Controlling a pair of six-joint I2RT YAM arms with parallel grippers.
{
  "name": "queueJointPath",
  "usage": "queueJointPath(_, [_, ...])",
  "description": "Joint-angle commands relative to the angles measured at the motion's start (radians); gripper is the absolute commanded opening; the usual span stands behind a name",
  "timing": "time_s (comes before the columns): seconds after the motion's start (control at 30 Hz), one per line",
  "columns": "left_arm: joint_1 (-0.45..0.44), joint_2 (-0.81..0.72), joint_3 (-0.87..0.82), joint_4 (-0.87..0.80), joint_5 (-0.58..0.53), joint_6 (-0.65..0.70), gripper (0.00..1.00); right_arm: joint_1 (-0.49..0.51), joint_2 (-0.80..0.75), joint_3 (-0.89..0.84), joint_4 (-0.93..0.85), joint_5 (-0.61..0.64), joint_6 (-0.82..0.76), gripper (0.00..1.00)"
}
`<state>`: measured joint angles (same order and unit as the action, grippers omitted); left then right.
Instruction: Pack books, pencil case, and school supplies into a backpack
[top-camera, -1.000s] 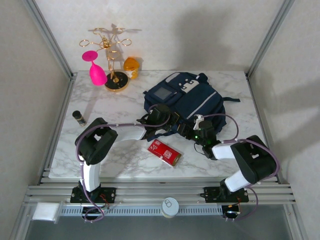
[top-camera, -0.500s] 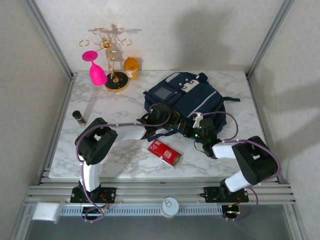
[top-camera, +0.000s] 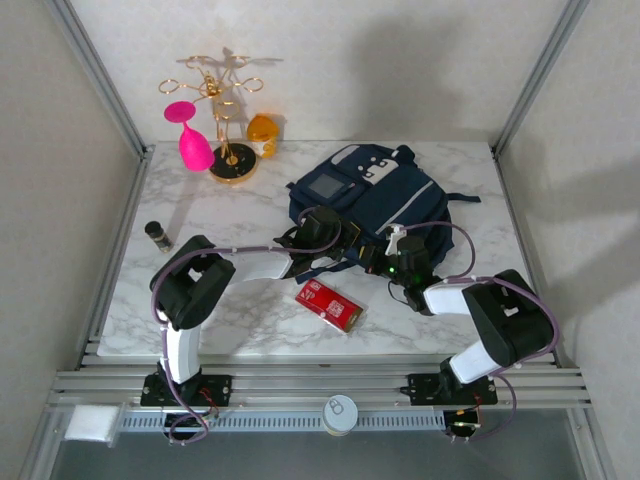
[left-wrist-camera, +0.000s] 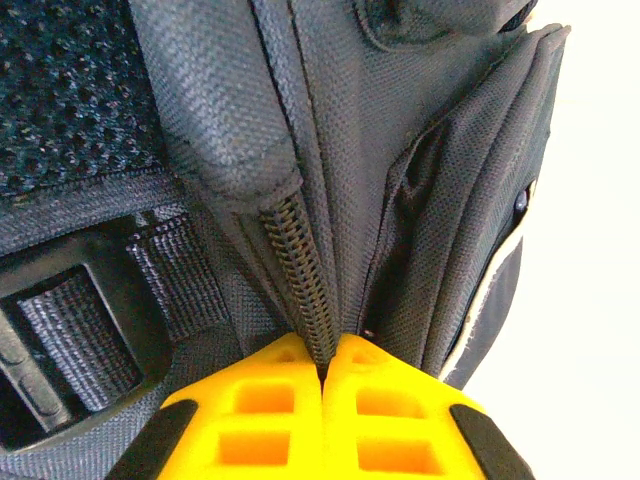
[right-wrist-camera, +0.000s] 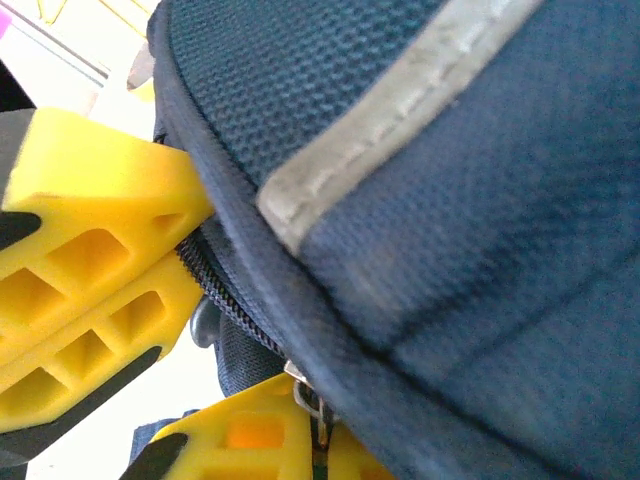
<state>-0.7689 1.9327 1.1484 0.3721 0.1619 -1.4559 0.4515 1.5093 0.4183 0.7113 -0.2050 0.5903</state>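
Note:
The navy backpack (top-camera: 372, 192) lies flat in the middle of the table. My left gripper (top-camera: 333, 243) is at its near edge, yellow fingers (left-wrist-camera: 270, 400) shut on the zipper seam (left-wrist-camera: 300, 270). My right gripper (top-camera: 386, 264) sits just to its right, also at the near edge, shut on the metal zipper pull (right-wrist-camera: 312, 398). In the right wrist view the left gripper's yellow fingers (right-wrist-camera: 90, 280) show next to the zipper line. A flat red box (top-camera: 329, 304) of the school supplies lies on the marble in front of both grippers. The books and pencil case are out of view.
A short black cylinder (top-camera: 157, 235) stands near the left edge. At the back left are a gold wire stand (top-camera: 225, 120), a pink glass (top-camera: 192, 140) and an orange cup (top-camera: 262, 132). Aluminium frame posts border the table.
My right gripper has closed from partly open onto the zipper pull and edged slightly left toward the backpack. The left gripper has kept its hold on the zipper seam.

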Motion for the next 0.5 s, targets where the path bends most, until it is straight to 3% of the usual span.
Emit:
queueJointPath(0.0, [0.016,-0.015,0.002,0.048,0.021,0.001,0.0,-0.01,-0.083,0.034,-0.103,0.05,-0.014,0.0])
queueJointPath(0.33, [0.199,-0.04,-0.022,0.037,0.05,0.109,0.0,-0.016,-0.331,0.074,-0.742,0.109,-0.103,0.0])
queueJointPath(0.47, [0.242,-0.023,0.018,-0.003,0.091,0.169,0.0,-0.016,-0.352,0.154,-0.872,0.155,-0.163,0.0])
